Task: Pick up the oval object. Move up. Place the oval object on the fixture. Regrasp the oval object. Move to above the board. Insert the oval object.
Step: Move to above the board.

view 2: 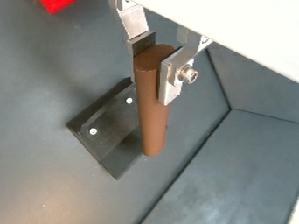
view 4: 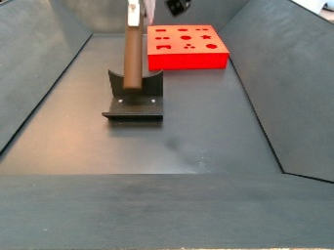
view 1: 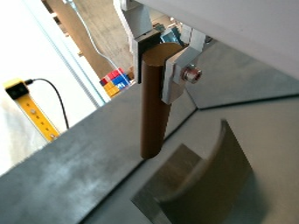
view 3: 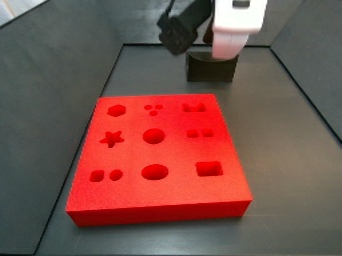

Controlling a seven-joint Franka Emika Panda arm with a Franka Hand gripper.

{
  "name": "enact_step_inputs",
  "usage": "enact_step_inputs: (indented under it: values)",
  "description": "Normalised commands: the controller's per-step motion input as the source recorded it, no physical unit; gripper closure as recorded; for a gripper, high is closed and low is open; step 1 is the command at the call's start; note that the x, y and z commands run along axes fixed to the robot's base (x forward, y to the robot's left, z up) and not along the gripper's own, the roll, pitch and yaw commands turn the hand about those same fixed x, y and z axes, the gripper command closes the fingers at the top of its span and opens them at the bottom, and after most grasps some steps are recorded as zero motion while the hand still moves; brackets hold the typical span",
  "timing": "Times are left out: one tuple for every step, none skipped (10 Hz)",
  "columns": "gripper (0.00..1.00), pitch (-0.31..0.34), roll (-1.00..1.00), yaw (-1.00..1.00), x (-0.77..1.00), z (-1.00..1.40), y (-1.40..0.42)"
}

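Clamped at a slant in my two-finger gripper point(view 2: 158, 54), the slim brown oval peg point(view 2: 149, 105) hangs over the dark notched fixture point(view 4: 135, 103); next I judge carrying it away from there.

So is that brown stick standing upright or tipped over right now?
Tipped over. The oval object hangs at a slant, the gripper pinching its top end, its lower end above the fixture.

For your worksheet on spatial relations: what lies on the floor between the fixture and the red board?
Nothing: in a side view bare grey floor separates the fixture from the board. The claw holds the oval object at a slant above the fixture.
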Motion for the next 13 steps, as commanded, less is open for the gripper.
enact_step_inputs:
  values:
    - [1.0, 0.114, -0.03, 0.02, -0.05, 1.0, -0.1]
    - [1.0, 0.113, -0.04, 0.04, -0.05, 1.0, -0.09]
    - [1.0, 0.107, -0.04, 0.05, -0.04, 1.0, -0.09]
    - [1.0, 0.107, -0.04, 0.06, -0.04, 1.0, -0.08]
    - [1.0, 0.105, -0.04, 0.06, -0.03, 1.0, -0.07]
    - [1.0, 0.109, -0.05, 0.06, -0.02, 1.0, -0.07]
    - [1.0, 0.113, -0.05, 0.07, -0.01, 0.94, -0.06]
    - [1.0, 0.115, -0.05, 0.07, 0.0, 0.77, -0.05]
    - [1.0, 0.128, -0.04, 0.07, 0.01, 0.56, -0.04]
    - [1.0, 0.135, -0.04, 0.08, 0.02, 0.4, -0.04]
    - [1.0, 0.141, -0.04, 0.08, 0.02, 0.18, -0.03]
    - [1.0, 0.071, -0.52, 1.0, -0.59, 0.18, -1.0]
    - [1.0, 0.067, -0.52, 1.0, -0.59, 0.19, -1.0]
